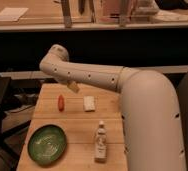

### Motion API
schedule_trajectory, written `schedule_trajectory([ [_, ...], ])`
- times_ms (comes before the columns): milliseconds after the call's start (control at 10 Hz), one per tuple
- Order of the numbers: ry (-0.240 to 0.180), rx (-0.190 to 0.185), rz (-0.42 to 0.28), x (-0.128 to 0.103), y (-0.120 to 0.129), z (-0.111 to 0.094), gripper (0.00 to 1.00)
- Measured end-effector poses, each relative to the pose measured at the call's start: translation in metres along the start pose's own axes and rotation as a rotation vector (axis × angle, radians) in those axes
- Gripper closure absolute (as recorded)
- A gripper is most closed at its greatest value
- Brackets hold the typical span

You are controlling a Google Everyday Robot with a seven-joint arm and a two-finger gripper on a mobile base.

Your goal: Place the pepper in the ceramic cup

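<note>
Plate (47, 144), green, and bottle (101, 142), lying on its side, at near end of table (77, 125); block (89, 103), white, mid-table; pepper (61, 102), small, red-orange, tapered, lying flat left of block, apart, not yet picked; gripper (73, 87), just beyond pepper, mostly hidden under arm (97, 77), probably lining up for approach, grip state cannot be told; cup not seen

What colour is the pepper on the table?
The pepper is red-orange, seen in the camera view; the gripper sits just under the arm, above it.
</note>
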Motion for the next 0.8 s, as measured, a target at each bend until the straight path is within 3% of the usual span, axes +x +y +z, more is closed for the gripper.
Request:
schedule_trajectory([
  [200, 0.0, 0.002, -0.009, 0.001, -0.004, 0.006, 0.25],
  [400, -0.002, 0.004, -0.023, -0.001, -0.01, 0.01, 0.2],
  [500, -0.004, 0.005, -0.028, -0.002, -0.013, 0.01, 0.23],
  [700, -0.007, 0.003, -0.033, 0.0, -0.014, 0.012, 0.33],
  [800, -0.01, 0.005, -0.039, 0.0, -0.016, 0.013, 0.43],
])
